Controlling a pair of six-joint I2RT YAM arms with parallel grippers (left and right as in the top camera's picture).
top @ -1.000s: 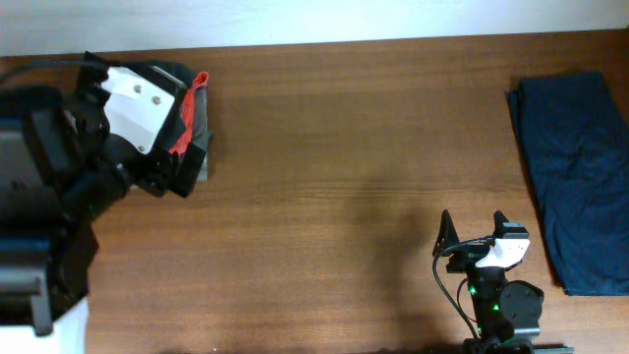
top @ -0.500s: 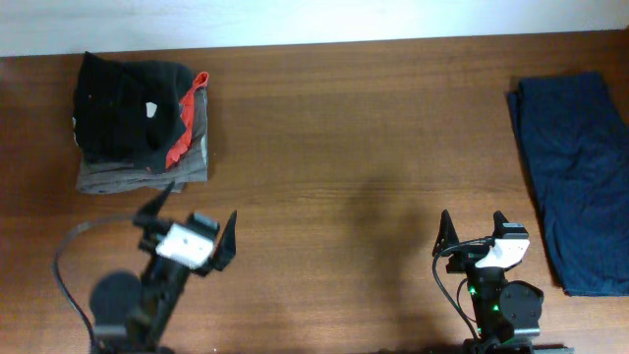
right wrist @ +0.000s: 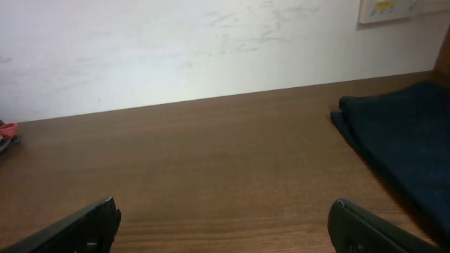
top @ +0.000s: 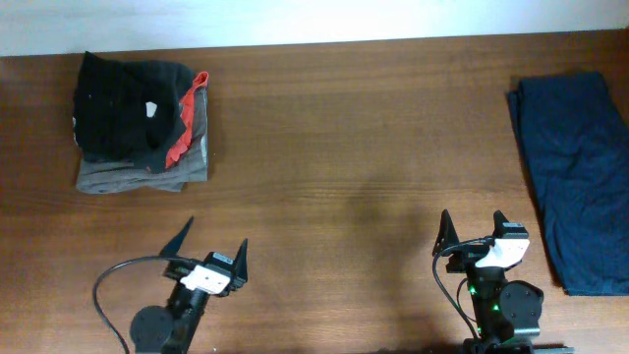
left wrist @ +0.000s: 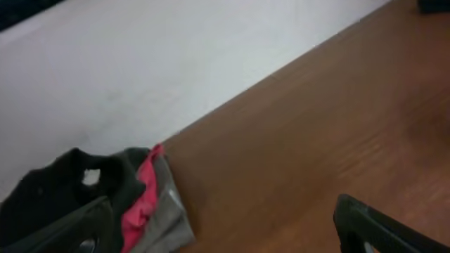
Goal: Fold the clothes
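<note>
From overhead, the black shirt (top: pixel 118 113) lies folded at the table's (top: pixel 344 147) far left on grey (top: pixel 138 177) and red garments (top: pixel 187 123); its white patch (top: pixel 150 108) is too small to read. The left gripper (top: pixel 216 234) and right gripper (top: pixel 472 221) stand spread wide near the front edge, holding nothing. The left wrist view shows the stack at the lower left. The right wrist view shows a navy cloth (right wrist: pixel 401 140) and an unreadable yellow-marked wall plate (right wrist: pixel 385 8).

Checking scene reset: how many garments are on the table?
4 visible. Black shirt lies on top of a red garment and a grey garment, piled at the far left. Navy garment lies at the right edge. More may be hidden underneath.
</note>
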